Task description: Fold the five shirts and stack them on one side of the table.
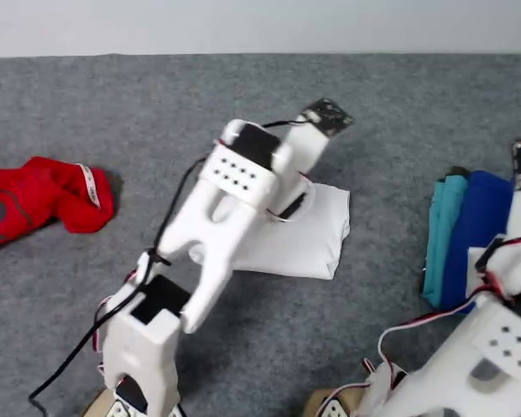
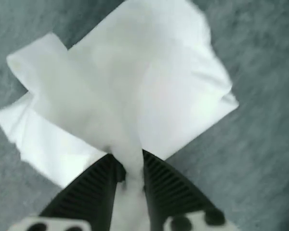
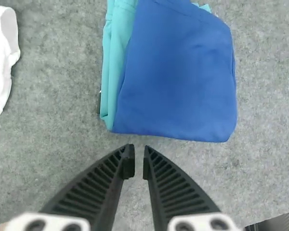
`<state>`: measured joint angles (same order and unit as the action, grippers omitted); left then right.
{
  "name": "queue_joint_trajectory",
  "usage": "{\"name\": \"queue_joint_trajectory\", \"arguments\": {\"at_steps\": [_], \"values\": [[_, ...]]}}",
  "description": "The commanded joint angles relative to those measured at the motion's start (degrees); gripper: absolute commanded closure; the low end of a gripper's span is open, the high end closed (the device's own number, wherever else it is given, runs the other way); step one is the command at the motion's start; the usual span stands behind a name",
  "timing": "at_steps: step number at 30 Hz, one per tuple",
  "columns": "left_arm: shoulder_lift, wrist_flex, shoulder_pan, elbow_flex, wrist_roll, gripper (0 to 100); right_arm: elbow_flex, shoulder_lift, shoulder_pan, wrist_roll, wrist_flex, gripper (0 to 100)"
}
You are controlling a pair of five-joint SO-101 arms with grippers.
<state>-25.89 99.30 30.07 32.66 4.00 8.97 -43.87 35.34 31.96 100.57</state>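
Note:
A white shirt lies partly folded at mid-table. My left gripper is shut on a bunched fold of the white shirt, and the cloth rises from the table into the jaws. In the high view the left arm leans over this shirt. A folded blue shirt lies on a teal one at the table's right side. My right gripper hovers just short of the blue shirt and teal shirt, shut with nothing between its fingers. A crumpled red shirt lies far left.
Grey carpet-like table surface lies bare between the white shirt and the stack. A dark edge peeks from under the stack. The right arm occupies the near right corner, and the white shirt's edge shows beside the stack.

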Motion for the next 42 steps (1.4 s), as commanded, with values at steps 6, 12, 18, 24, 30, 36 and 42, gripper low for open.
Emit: {"name": "queue_joint_trajectory", "arguments": {"at_steps": [6, 12, 18, 24, 30, 36, 42], "values": [[-9.85, 1.05, 4.48, 14.02, -3.43, 100, 8.70, -10.24, 0.57, 0.62, 1.36, 95.3], [-16.88, 1.05, 7.82, 20.44, -3.60, 100, 12.57, -14.02, 0.75, 4.66, -0.13, 95.5], [-22.42, 1.05, 8.09, 26.42, -5.10, 100, 13.19, -15.25, 0.84, 5.01, -1.01, 95.5], [-23.38, 1.05, 7.91, 28.44, -5.19, 89, 13.27, -15.25, 0.84, 5.01, -0.84, 95.5], [-18.11, 1.14, 6.07, 28.79, -4.92, 80, 13.27, -15.16, 0.84, 5.01, -0.84, 95.5], [-13.63, 1.32, -2.37, 28.44, -4.75, 83, 13.27, -14.81, 0.57, 4.66, -0.84, 95.5], [-13.19, 1.32, -12.48, 25.45, 1.23, 100, 17.23, -14.64, -3.82, 4.48, -1.19, 95.6]]}}
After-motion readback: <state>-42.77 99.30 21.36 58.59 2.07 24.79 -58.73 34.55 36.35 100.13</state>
